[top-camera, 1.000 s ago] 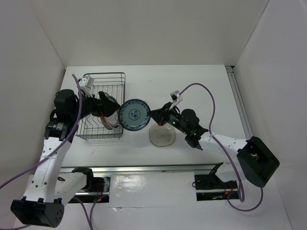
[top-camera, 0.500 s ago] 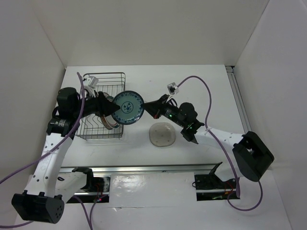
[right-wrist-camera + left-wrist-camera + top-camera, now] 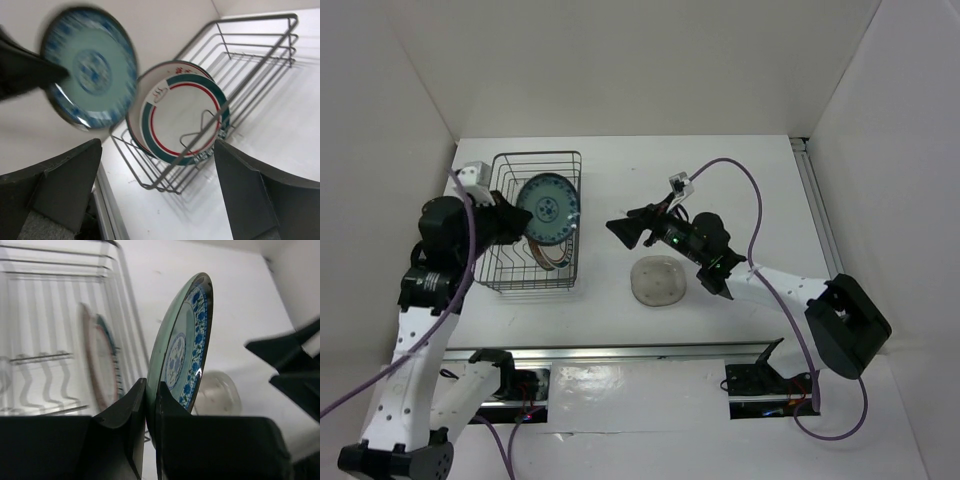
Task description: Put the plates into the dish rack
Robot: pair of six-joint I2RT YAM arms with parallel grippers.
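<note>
My left gripper is shut on the left edge of the teal-blue patterned plate, which it holds upright over the dish rack. The left wrist view shows the plate edge-on, pinched between the fingers. A white plate with a teal and red rim band stands in the wire rack, with another plate close behind it. My right gripper stands open and empty to the right of the rack. A translucent beige plate lies flat on the table below it.
White walls close in the table on the left, back and right. A metal rail runs along the near edge, and another rail runs down the right side. Purple cables loop above both arms.
The left gripper closed on the teal-blue plate and the right gripper let it go and opened. The left arm then carried the plate leftward over the rack.
</note>
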